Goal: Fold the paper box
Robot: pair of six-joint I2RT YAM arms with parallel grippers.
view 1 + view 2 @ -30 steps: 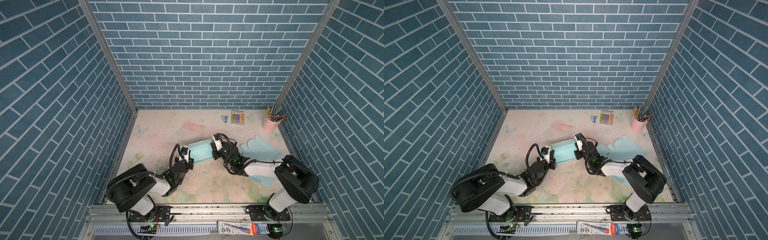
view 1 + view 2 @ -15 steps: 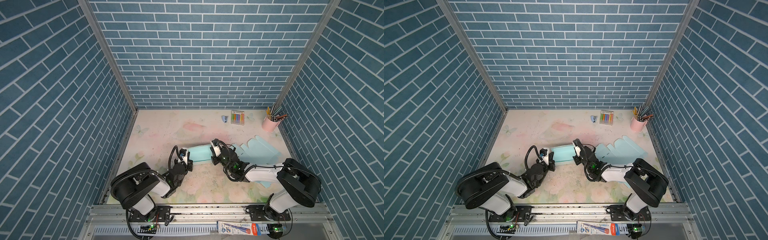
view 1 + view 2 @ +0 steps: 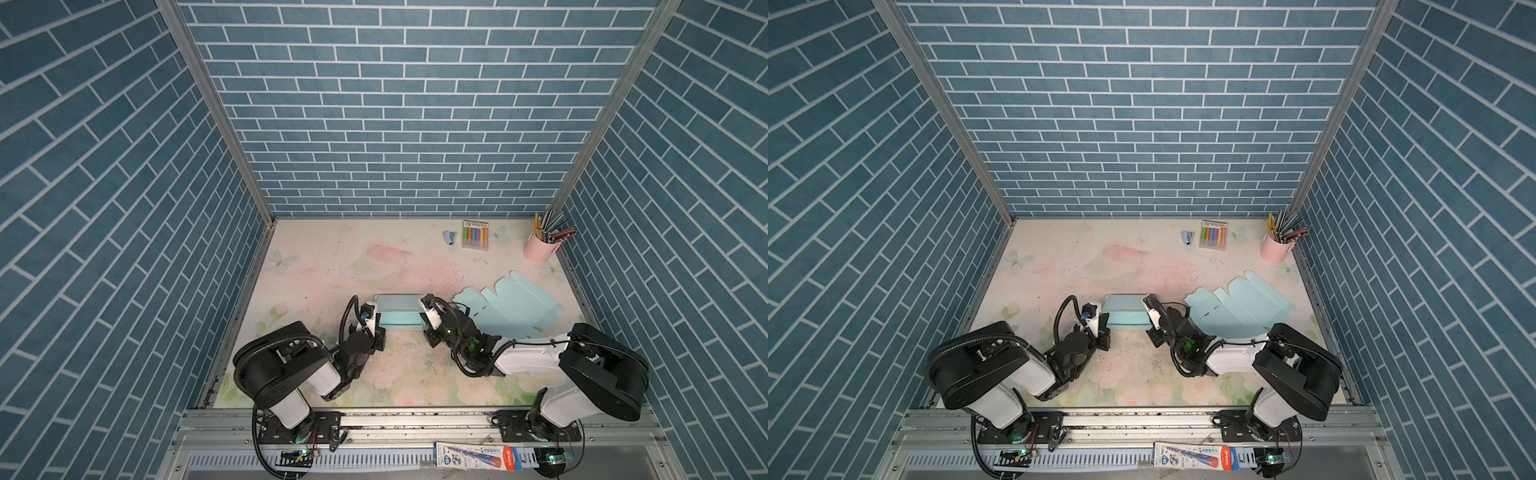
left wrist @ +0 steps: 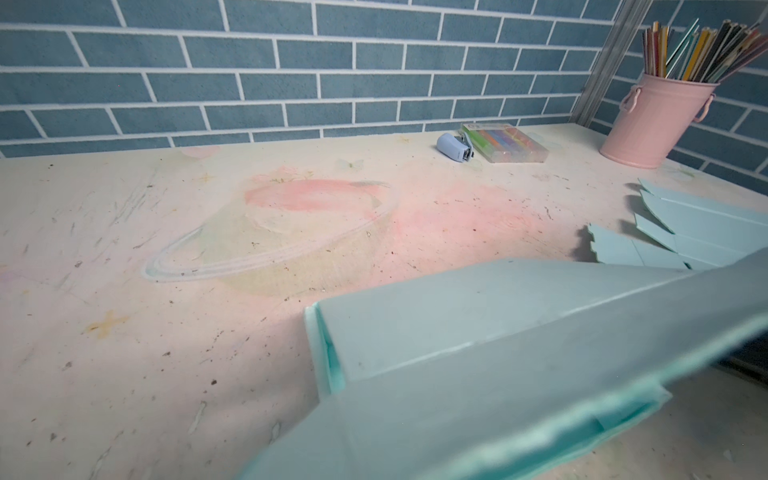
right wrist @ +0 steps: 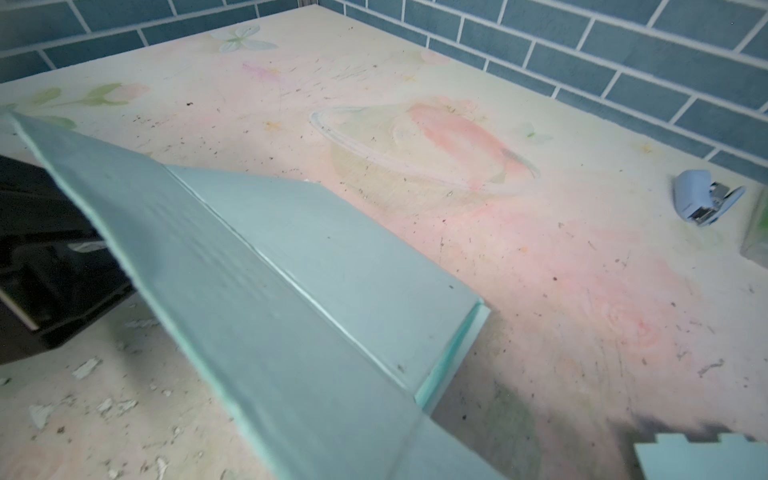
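The left gripper (image 3: 376, 322) is clenched tight at the left end of the paper box (image 3: 399, 309). In the left wrist view the box's near wall runs right up under the lens with the fingers out of frame, so it is probably pinching that end wall rather than closed on nothing. The right gripper (image 3: 424, 321) sits against the opposite end. Its fingers show neither in its wrist view nor clearly from above, so whether it clamps or has let go cannot be told. Set end to end like this, the two arms bracket the box so that neither end can slide while a wall or flap is pressed home. The box is held a little above the table (image 3: 332, 266), near the front and between the arms. It is already raised into a shallow rectangular form with doubled walls at its corners, so the folding looks largely done. Just to its right lie flat box blanks (image 3: 515, 303), partly under the right arm. Well back by the rear wall are a pink pencil cup (image 3: 540, 251), a marker pack (image 3: 475, 235) and a small stapler (image 3: 449, 238), out of the way.
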